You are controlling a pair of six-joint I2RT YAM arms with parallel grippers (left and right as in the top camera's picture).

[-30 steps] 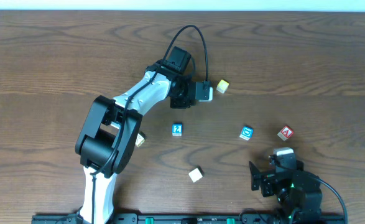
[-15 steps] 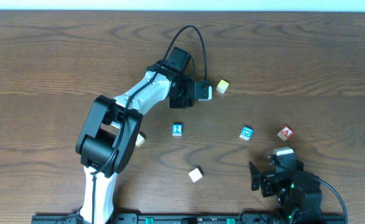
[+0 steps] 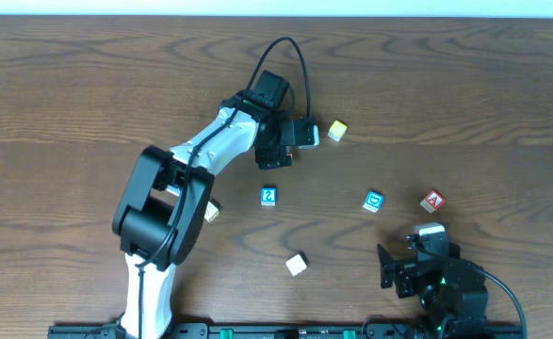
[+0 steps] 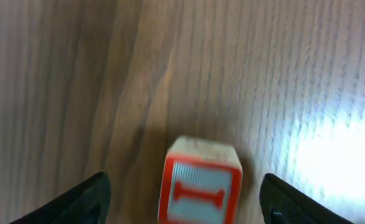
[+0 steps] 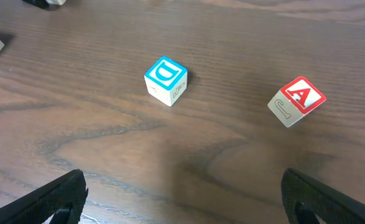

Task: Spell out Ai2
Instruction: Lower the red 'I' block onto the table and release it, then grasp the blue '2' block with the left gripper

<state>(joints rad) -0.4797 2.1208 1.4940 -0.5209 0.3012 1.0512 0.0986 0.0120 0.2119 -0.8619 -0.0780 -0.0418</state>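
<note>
A red-bordered block with the letter I [image 4: 201, 190] rests on the wooden table between the fingers of my left gripper [image 4: 183, 205], which is open, its fingers clear of the block on both sides. From overhead, that gripper [image 3: 290, 141] hides the I block. The blue 2 block [image 3: 268, 196] lies just below it. Further right sit the red A block [image 3: 432, 201] and a blue D block [image 3: 374, 201]. My right gripper [image 5: 185, 208] is open and empty, with the D block [image 5: 165, 80] and the A block [image 5: 297, 101] ahead of it.
A yellow block [image 3: 337, 131] lies right of the left gripper. A pale block [image 3: 297, 265] sits near the front, and another [image 3: 212, 213] shows partly beside the left arm. The right arm's base [image 3: 441, 282] sits at the front right.
My left gripper's jaws have opened wide, letting go of the I block. The gripper has shifted slightly left. The right arm has not moved.
</note>
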